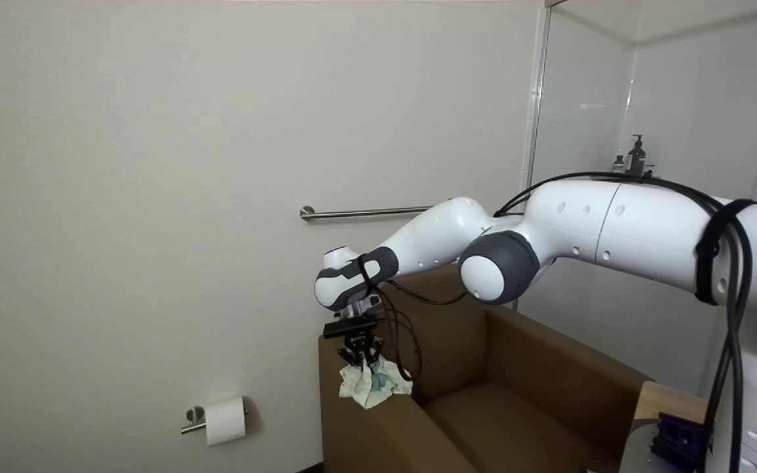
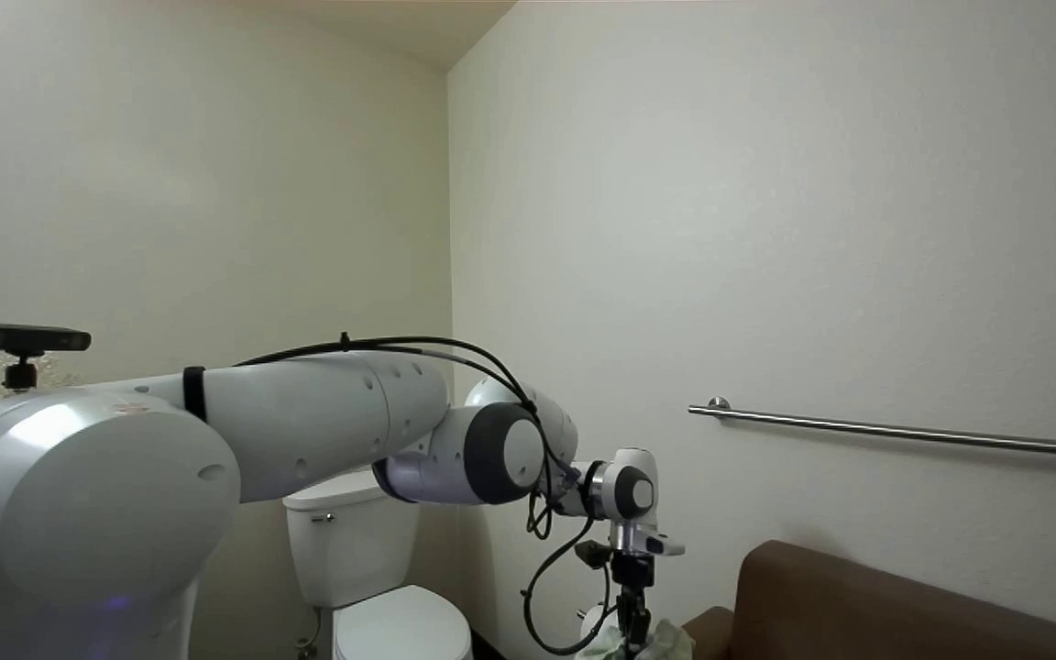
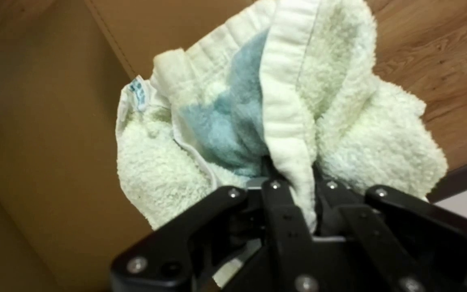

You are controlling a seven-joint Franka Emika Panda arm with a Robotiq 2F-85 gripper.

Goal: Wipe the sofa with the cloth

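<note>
In an exterior view, the hand [image 1: 367, 361] points downward, closed tight on the cloth [image 1: 359, 384], which spills out crumpled just beneath it. Under the hand, behind the cloth in the picture, runs an armrest [image 1: 395, 437] of the brown sofa [image 1: 457, 355], whose back and seat lie to the right of the hand. The white robot arm [image 1: 569, 217] reaches the hand from the right. A metal towel bar [image 1: 372, 213] is fixed to the wall [image 1: 155, 164] higher than the hand, and a toilet paper roll [image 1: 225, 422] hangs lower, to its left and well apart from it.

In an exterior view, the hand [image 2: 635, 632] is near the bottom edge, with folds of the cloth [image 2: 670, 642] on both sides of it, partly cut off. The back of the sofa [image 2: 858, 605] rises to the right of the hand; a white toilet [image 2: 354, 541] stands well to its left.

In the wrist view, a strip of the cloth [image 3: 286, 121] is pinched between the fingers [image 3: 277, 200]. The rest fans out ahead of the hand, pale green with a bluish patch. Beyond it, the sofa [image 3: 55, 162] lies left of the hand and wood-grain floor [image 3: 452, 73] right. Whether cloth and sofa touch, I cannot tell.
</note>
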